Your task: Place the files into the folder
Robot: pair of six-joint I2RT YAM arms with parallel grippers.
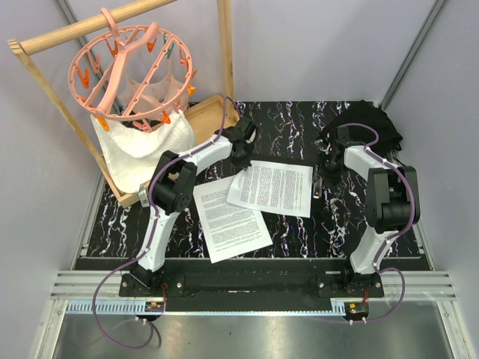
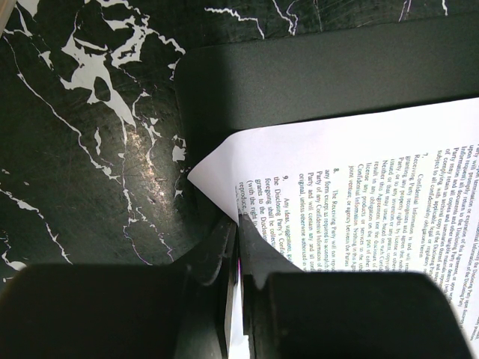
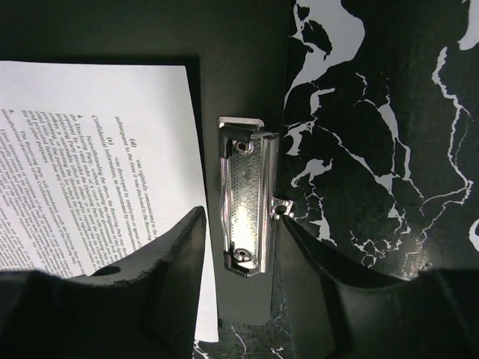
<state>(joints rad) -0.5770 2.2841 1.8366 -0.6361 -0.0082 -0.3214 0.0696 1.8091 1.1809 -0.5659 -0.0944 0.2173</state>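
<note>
One printed sheet point(image 1: 271, 188) lies on the black folder point(image 3: 239, 75), which is hard to tell from the dark table in the top view. A second sheet point(image 1: 230, 218) lies partly under it, toward the front left. My left gripper point(image 1: 241, 161) is shut on the far left corner of the upper sheet point(image 2: 359, 172), above the folder's end point(image 2: 299, 82); its jaws point(image 2: 238, 218) pinch the paper edge. My right gripper point(image 1: 320, 182) is open, its fingertips point(image 3: 243, 221) on either side of the folder's silver clip point(image 3: 249, 198). The sheet's edge point(image 3: 90, 164) stops just short of the clip.
A wooden rack point(image 1: 45, 82) with a pink clip hanger point(image 1: 135, 67) and a white cloth point(image 1: 142, 146) stands at the back left over a wooden tray point(image 1: 206, 112). A black fabric bundle point(image 1: 374, 123) lies at the back right. The table top point(image 1: 299, 127) is black marble pattern.
</note>
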